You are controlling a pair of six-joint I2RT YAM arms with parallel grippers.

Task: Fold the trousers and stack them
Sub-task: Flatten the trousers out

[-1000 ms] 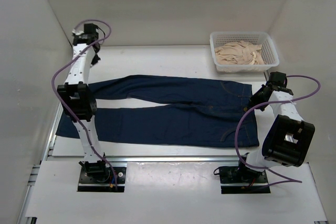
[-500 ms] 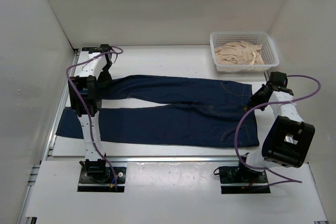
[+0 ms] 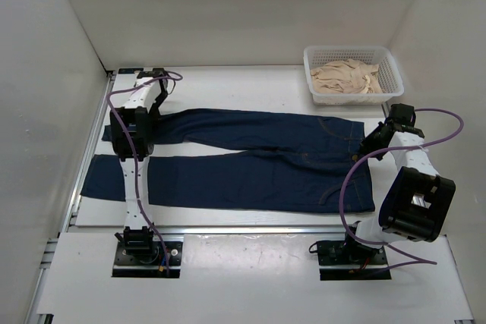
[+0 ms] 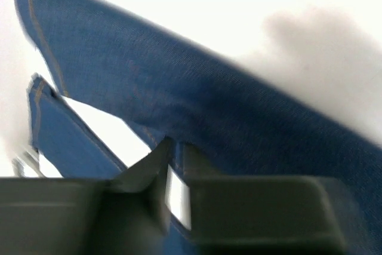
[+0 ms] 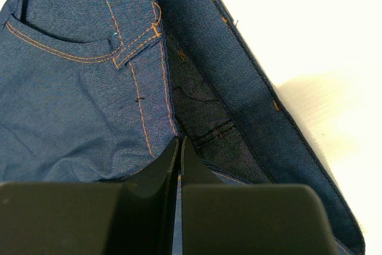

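The trousers (image 3: 258, 161) lie flat along the desk (image 3: 228, 81), with the legs running from my right pincer (image 5: 180, 141) toward my left pincer (image 4: 173, 146). My right pincer is pressed together on the waistband edge at its tips. As far as I can judge it is pinching the denim, which anchors that end for the fold. My left pincer sits at the farther leg near its hem, with cloth right at its tips. That view is blurred, so I cannot tell whether it is spread or pinching. I judge both ends need holding so one leg can be carried evenly over the other.
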